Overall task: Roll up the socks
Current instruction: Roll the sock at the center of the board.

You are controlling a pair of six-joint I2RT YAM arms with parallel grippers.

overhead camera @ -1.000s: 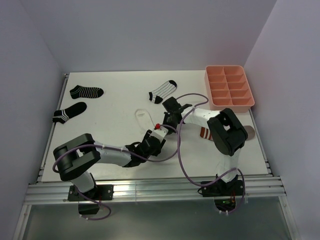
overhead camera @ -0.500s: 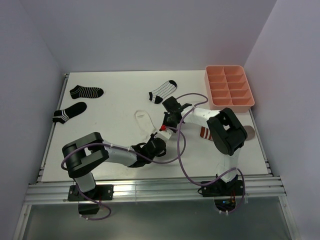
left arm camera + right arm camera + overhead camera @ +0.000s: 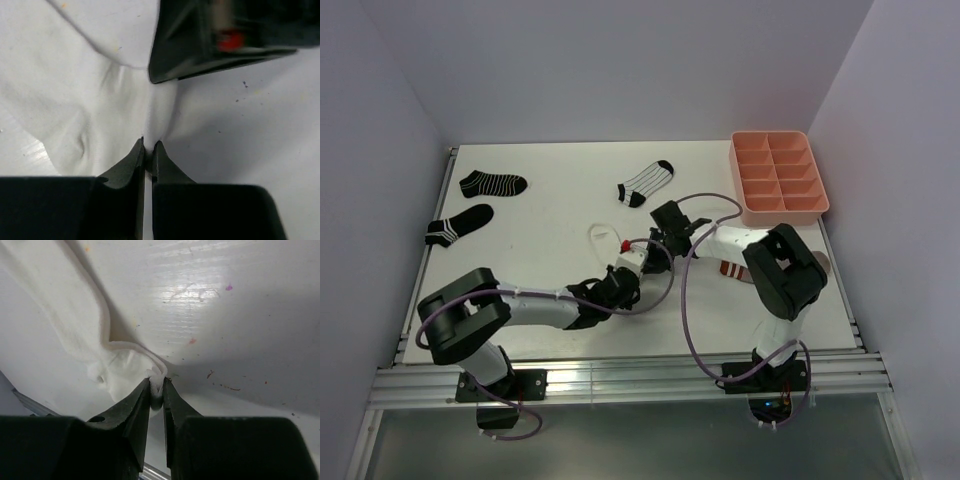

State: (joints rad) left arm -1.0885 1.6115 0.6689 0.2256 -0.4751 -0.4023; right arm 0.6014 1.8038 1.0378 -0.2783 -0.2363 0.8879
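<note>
white sock [image 3: 602,236]: flat at mid-table, just left of the right arm [image 3: 775,265], puckered where both tools meet it.
left gripper [image 3: 148,152]: pressed almost together on a thin fold of the white sock, wrinkles running into the tips; probably there as an anchor.
right gripper [image 3: 156,386]: pinching a bunched edge of the same sock, just beside the left gripper on its far-right side; likely the end to turn over.
closeness: 2 grips on 1 small patch of cloth, seemingly for a tight first turn without slack between them.
step: start of the roll, by the look of it; no turn made yet.
striped sock [image 3: 645,182]: far of centre, untouched.
black socks [image 3: 492,184]: 2, far left, well apart from both tools.
taupe sock [image 3: 729,268]: right side, mostly hidden under the right arm.
tray [image 3: 734,170]: far right corner, perhaps for finished rolls.
risk: thin fold slipping out of the left gripper once pulled.
</note>
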